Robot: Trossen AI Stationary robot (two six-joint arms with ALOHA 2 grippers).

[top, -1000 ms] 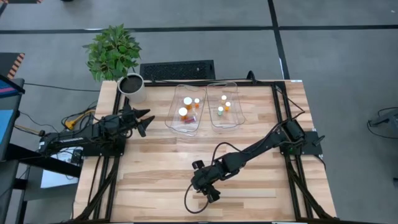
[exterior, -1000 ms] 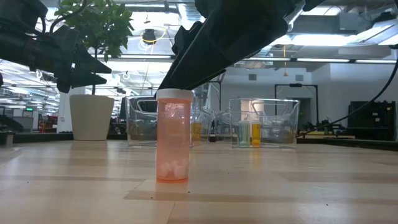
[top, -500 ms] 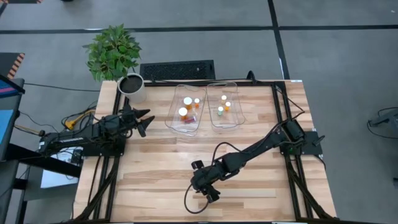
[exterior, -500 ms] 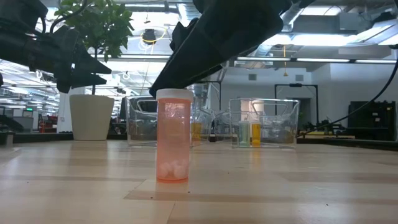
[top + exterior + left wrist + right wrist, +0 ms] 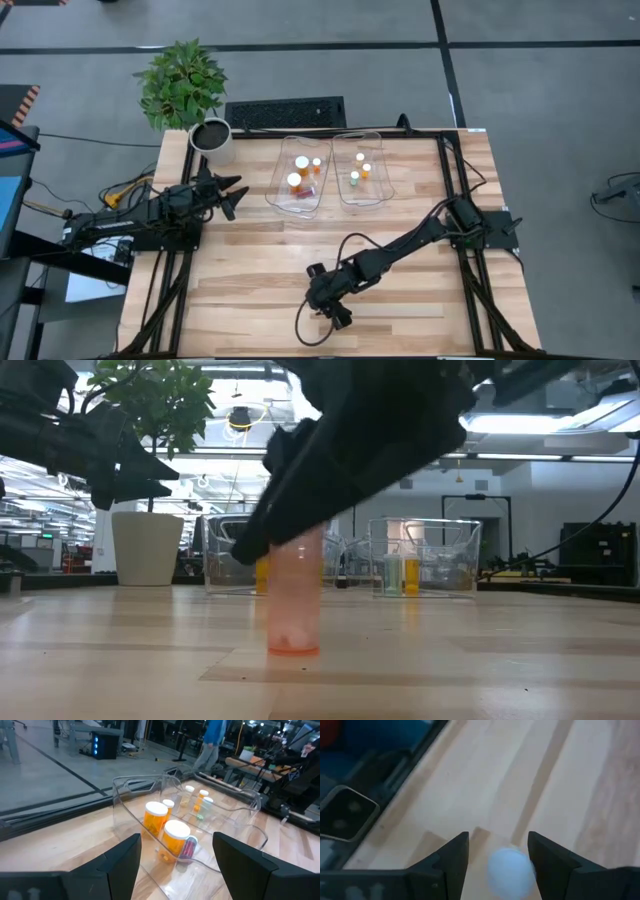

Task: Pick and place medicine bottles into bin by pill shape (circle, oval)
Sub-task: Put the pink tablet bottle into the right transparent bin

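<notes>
An orange translucent medicine bottle [image 5: 295, 610] stands upright on its base on the wooden table near the front edge. Its white cap [image 5: 507, 870] shows in the right wrist view. My right gripper [image 5: 326, 305] is open and low over the bottle, pointing down, with one finger on each side of the cap. The gripper hides the cap in the low view and the whole bottle in the high view. My left gripper [image 5: 236, 196] is open and empty at the far left, facing the two clear bins. My right gripper comes from above, pointing down, with the bottle's cap [image 5: 520, 865] between its open fingers. The cap sits close against the inner side of one finger [image 5: 540, 860]. I cannot tell whether they touch. The bottle stands upright on the table.
Two clear bins stand at the far middle. The left bin [image 5: 285, 195] holds two wide orange bottles and smaller ones. The right bin [image 5: 380, 190] holds several small bottles. A white plant pot [image 5: 212, 140] stands at the far left corner. Bare wood lies between the bins and the bottle.
My right gripper has gone down over the orange bottle until its fingers straddle the cap. In the low view the bottle has shifted a little toward the table's right and stays upright.
</notes>
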